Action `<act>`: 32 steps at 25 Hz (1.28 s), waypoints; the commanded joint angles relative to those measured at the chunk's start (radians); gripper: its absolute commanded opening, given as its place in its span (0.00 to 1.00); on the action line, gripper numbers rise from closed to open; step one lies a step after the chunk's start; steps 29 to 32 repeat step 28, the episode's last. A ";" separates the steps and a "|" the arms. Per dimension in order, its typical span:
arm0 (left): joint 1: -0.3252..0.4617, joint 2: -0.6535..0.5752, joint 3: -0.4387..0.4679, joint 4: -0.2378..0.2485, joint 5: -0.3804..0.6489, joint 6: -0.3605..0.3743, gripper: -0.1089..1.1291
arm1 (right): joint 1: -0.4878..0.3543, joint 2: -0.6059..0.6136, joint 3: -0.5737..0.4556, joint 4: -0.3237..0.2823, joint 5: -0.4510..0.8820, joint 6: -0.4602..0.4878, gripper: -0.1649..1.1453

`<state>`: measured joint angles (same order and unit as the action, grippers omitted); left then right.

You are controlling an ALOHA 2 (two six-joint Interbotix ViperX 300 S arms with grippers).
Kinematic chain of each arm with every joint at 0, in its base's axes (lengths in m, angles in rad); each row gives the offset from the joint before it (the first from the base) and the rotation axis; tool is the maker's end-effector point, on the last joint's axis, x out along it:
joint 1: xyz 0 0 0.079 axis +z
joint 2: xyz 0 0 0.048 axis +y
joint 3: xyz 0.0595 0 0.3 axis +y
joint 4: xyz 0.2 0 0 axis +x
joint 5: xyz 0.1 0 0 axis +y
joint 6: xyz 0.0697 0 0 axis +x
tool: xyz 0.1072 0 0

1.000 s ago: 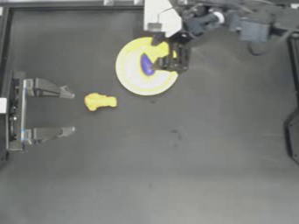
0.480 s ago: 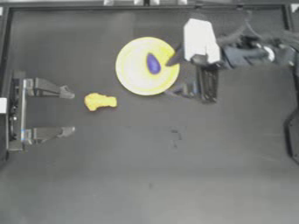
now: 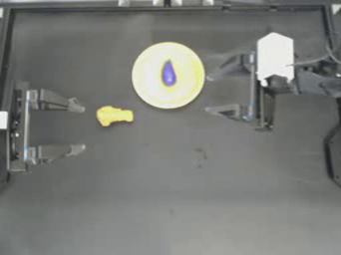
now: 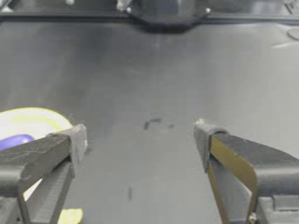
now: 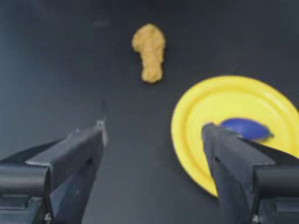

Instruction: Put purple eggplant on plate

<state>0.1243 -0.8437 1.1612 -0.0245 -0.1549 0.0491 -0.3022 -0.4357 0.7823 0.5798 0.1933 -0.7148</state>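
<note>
right hand (image 3: 222, 91) has pulled back from the plate (image 3: 148, 89) toward the counter's right edge, jaws apart, empty | eggplant (image 3: 168, 73) lies on plate, near its middle | left hand (image 3: 75, 127) parked at left edge, jaws apart

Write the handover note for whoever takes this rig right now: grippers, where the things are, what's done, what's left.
Left gripper: open, empty, parked at the table's left edge.
Right gripper: open, empty, beside the plate's right rim, clear of it.
Eggplant: lying on the plate, near its middle, touched by nothing.
Orange-yellow lumpy item: on the table left of the plate, not part of the job.
Done: eggplant is on the plate and released.
Left: nothing on the task itself; probably just park the right arm.
</note>
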 commanded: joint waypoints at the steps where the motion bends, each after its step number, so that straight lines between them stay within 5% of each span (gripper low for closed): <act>1: 0.002 0.002 -0.017 0.002 -0.002 0.002 0.92 | 0.014 -0.060 0.011 0.032 -0.018 0.000 0.86; 32: 0.002 -0.008 -0.018 0.005 -0.003 0.005 0.92 | 0.150 -0.403 0.272 0.094 -0.175 0.003 0.87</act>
